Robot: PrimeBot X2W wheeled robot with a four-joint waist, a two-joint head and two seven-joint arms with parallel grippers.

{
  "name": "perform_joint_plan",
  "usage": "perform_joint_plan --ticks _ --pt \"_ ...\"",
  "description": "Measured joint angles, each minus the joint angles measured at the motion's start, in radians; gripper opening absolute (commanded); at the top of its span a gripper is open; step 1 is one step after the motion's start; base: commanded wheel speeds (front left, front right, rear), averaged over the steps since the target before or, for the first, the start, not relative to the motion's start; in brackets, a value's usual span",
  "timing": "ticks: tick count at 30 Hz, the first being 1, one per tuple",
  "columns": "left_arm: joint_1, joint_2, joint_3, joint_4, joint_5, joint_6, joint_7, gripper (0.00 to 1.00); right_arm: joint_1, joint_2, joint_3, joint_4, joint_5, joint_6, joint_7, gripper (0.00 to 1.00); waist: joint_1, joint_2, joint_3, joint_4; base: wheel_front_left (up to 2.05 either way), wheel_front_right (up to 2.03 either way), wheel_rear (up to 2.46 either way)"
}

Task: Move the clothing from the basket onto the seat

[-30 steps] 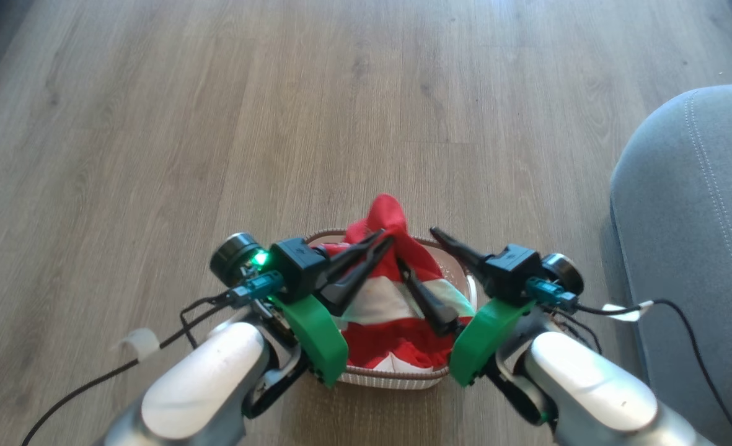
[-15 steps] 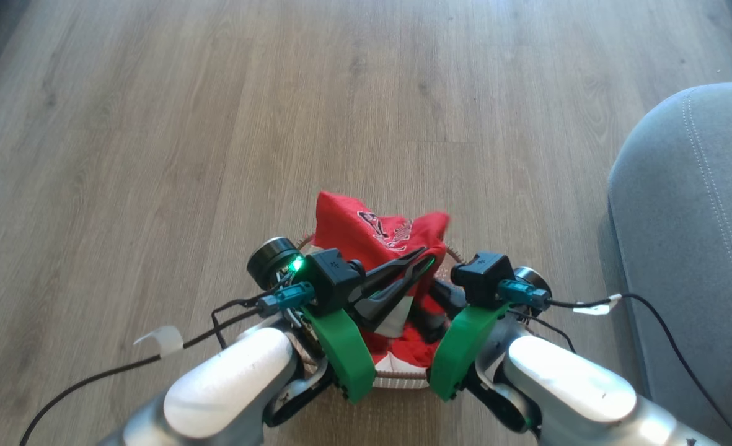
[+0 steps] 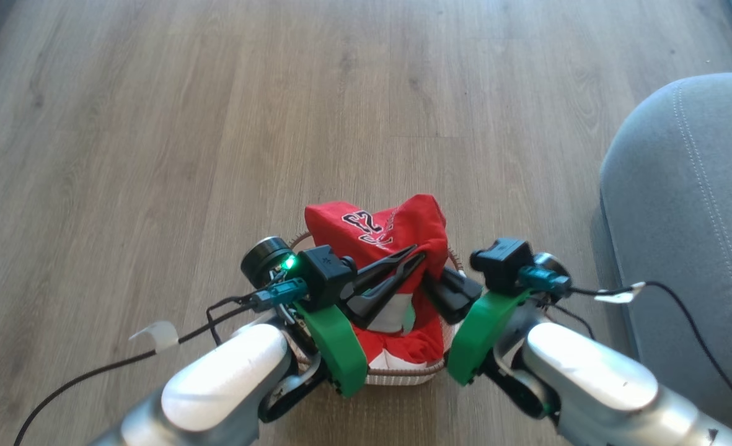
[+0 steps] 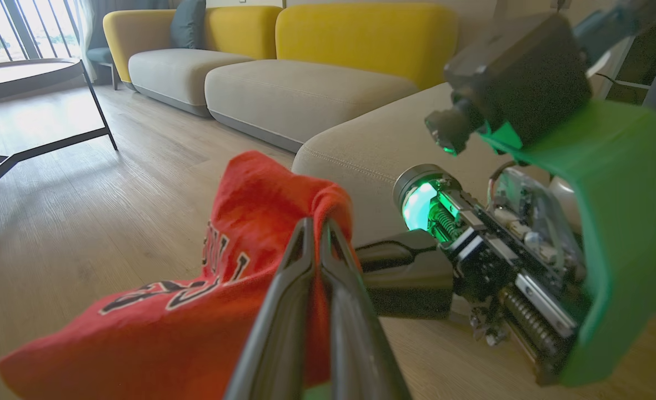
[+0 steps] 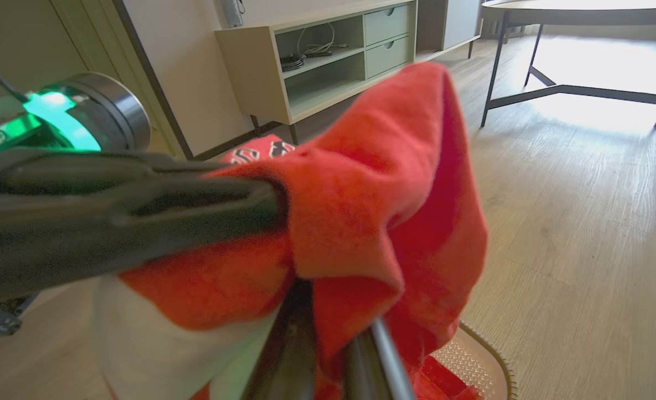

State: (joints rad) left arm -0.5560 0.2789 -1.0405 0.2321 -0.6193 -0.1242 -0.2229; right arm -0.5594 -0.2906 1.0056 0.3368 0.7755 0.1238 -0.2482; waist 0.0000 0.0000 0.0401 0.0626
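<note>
Wooden floor (image 3: 155, 124) carries the basket (image 3: 396, 375) beneath both end effectors. Both the left end effector (image 3: 419, 254) and the right end effector (image 3: 434, 284) pinch the clothing (image 3: 378, 226), bunched between them with its lower folds in the basket. To the right of the right end effector stands the seat (image 3: 682, 186).

The red jersey (image 3: 378, 229) is covering most of the basket (image 3: 396, 375) and burying the right gripper (image 3: 443, 291)'s fingertips. Its lettering (image 3: 366, 222) is folding partly out of sight. The grey seat (image 3: 682, 186) is running off the right edge.

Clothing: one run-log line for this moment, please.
clothing: bunched up, partly in basket | left jaws: shut on clothing | right jaws: shut on clothing | seat: right of basket
</note>
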Motion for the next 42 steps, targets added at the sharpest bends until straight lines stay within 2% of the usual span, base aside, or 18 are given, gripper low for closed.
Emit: perform_joint_plan --ticks 1,2,3,4,15,25,33,42 --pt "0.0 0.0 0.001 0.005 0.0 0.0 -0.003 0.62 0.0 -0.004 -0.012 -0.003 0.0 0.0 0.0 0.0 0.0 0.0 0.0 -0.003 0.0 0.0 0.0" --pt "0.0 0.0 0.001 0.01 0.0 0.001 -0.008 0.83 0.0 -0.009 -0.02 -0.006 -0.002 0.0 0.0 0.0 0.0 0.0 0.0 -0.007 0.0 0.0 0.0" --pt "0.0 0.001 0.002 0.015 0.0 0.002 -0.008 0.97 0.001 -0.013 -0.028 -0.009 -0.003 0.0 0.0 0.0 0.0 0.0 0.0 -0.011 0.0 0.0 0.0" --pt "0.0 0.002 0.003 0.02 0.0 0.002 -0.009 1.0 0.002 -0.019 -0.036 -0.012 -0.008 0.0 0.0 0.0 0.0 0.0 0.001 -0.016 0.0 0.0 0.0" --pt "0.007 -0.002 0.023 0.059 -0.006 0.011 -0.021 1.0 0.062 -0.101 -0.168 -0.058 -0.04 0.0 0.0 0.0 0.0 0.0 0.014 -0.109 0.0 0.0 0.0" --pt "0.049 -0.024 0.023 0.064 -0.007 0.011 -0.026 1.0 0.137 -0.137 -0.27 -0.103 -0.063 0.0 0.0 0.0 0.0 0.0 0.009 -0.247 0.0 0.0 0.0" --pt "0.065 -0.034 0.02 0.063 -0.007 0.01 -0.026 1.0 0.181 -0.153 -0.325 -0.126 -0.082 0.0 0.0 0.0 0.0 0.0 0.015 -0.333 0.0 0.0 0.0" --pt "0.063 -0.037 0.018 0.058 0.003 0.01 -0.027 1.0 0.196 -0.152 -0.409 -0.16 -0.123 0.0 0.0 0.0 0.0 0.0 0.073 -0.346 0.0 0.0 0.0"
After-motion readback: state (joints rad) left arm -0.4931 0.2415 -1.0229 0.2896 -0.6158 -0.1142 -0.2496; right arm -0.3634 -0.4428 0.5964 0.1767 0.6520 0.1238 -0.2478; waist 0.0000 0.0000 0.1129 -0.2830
